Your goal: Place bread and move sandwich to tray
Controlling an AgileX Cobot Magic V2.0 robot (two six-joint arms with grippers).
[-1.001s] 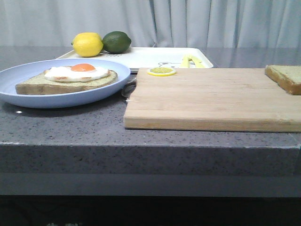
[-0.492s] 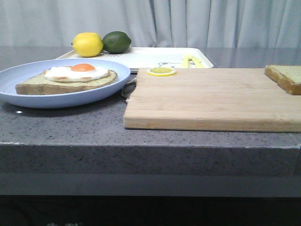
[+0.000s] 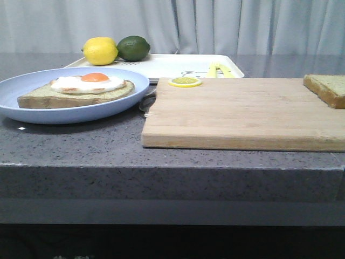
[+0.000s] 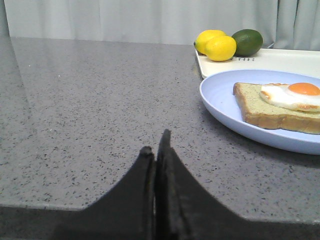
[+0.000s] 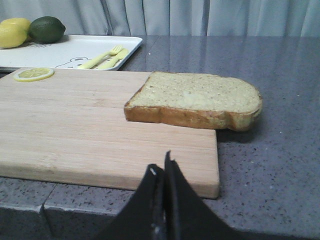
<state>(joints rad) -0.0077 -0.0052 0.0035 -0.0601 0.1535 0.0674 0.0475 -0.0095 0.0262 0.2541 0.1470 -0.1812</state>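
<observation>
The bread lies on the far right corner of the wooden cutting board, partly overhanging its edge; it also shows at the right edge of the front view. The sandwich, one toast slice with a fried egg on top, sits on the pale-blue plate at the left, and it shows in the left wrist view. The white tray stands behind the board. My left gripper is shut and empty, to the left of the plate. My right gripper is shut and empty, near the board's front right corner. Neither gripper shows in the front view.
Two lemons and a lime sit at the tray's far left. A yellow fork and spoon lie in the tray. A lemon slice lies on the board's far left corner. The counter's front edge is close.
</observation>
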